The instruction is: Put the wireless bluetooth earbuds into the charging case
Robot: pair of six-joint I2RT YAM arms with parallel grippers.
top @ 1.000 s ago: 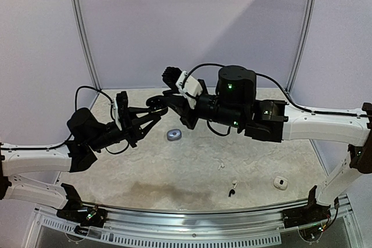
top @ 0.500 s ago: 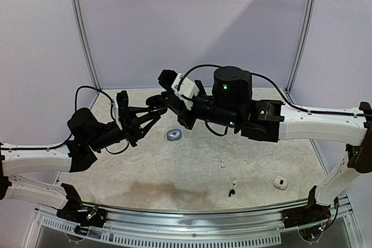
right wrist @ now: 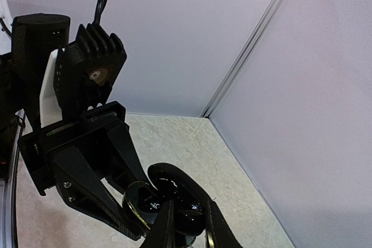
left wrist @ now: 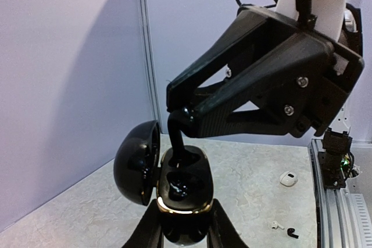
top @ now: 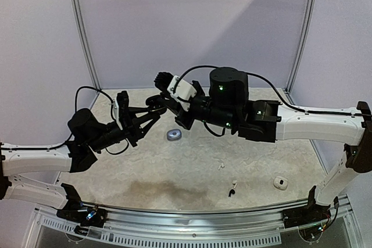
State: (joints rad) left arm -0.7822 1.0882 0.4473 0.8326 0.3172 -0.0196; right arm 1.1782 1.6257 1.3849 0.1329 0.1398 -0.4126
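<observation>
- The black earbud (left wrist: 176,135) dips its lower end into a socket of the open charging case (left wrist: 183,193), which is held in the air above the bench.
- The right gripper (left wrist: 185,117) pinches the earbud's top. The left gripper (left wrist: 185,230) is clenched on the case's base, with the lid swung aside.
- The step probably goes best by pressing straight along the socket, steadying the case, and releasing only once the earbud is seated.
- The speckled beige bench (top: 192,172) carries a grey case (top: 174,135), a white case (top: 281,183) and loose earbuds (top: 232,189). Lilac walls (top: 192,21) surround it.
</observation>
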